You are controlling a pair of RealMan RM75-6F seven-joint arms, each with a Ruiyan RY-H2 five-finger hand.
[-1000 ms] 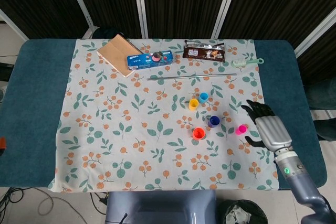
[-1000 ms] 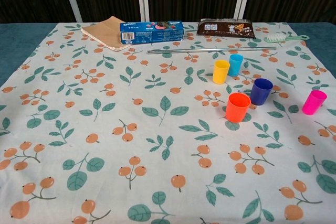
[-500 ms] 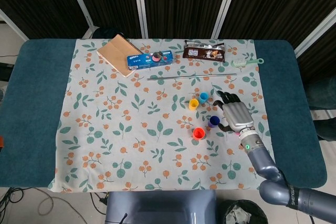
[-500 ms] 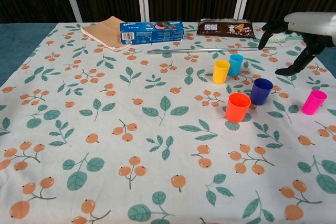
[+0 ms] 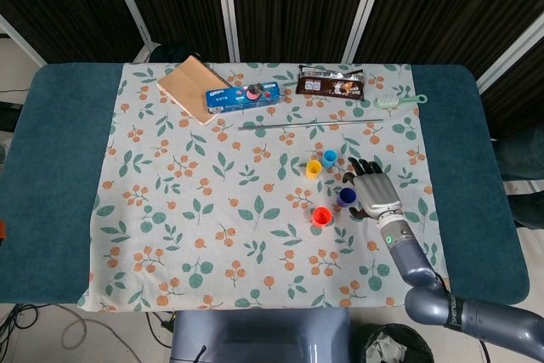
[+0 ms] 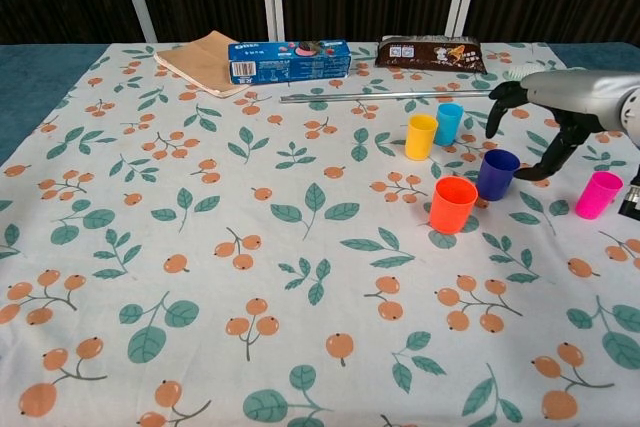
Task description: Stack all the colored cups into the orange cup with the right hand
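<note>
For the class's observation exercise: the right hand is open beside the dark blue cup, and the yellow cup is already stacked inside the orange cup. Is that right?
Not quite. The right hand is open beside the dark blue cup, but the yellow cup is not stacked: it stands on the cloth beside the light blue cup, apart from the orange cup, which is empty. The chest view shows this.
</note>
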